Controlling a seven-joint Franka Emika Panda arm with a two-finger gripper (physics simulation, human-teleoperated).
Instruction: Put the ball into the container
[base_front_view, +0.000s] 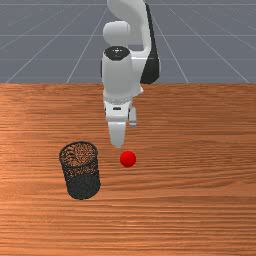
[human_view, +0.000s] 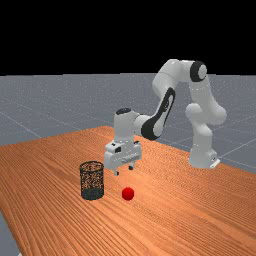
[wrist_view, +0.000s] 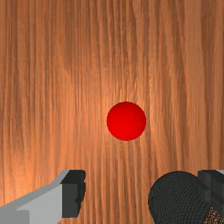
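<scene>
Over the orange-brown wooden table (human_view: 170, 225), in the far view, we hold the white-and-grey Panda arm (human_view: 170, 74) stretched from its base at the far view's right toward the left. Our two-finger gripper (human_view: 124, 170) hangs in the air, pointing down, with its fingertips (human_view: 116, 173) standing apart. The red ball (human_view: 128, 193) rests on the table, lower in the far view than the gripper and apart from it. At the far view's left of the ball, the black wire-mesh bin (human_view: 92, 193) stands upright, its round mouth facing up; we see a strip of wood between the two.

In the front view, the arm reaches down from the top, and the lower fingertip shows near the ball, a little toward the front view's left of it. The bin stands farther to that same side, upright and apart from the ball, which lies outside it on the wood.

In the wrist view, we see our gripper (wrist_view: 141, 192) spread wide, with nothing held between its fingers. The ball lies out past the fingertips, off the line that joins them, and touches neither. One finger covers part of the bin, and the rest of the bin's dark mesh reaches into the gap beside that finger.
</scene>
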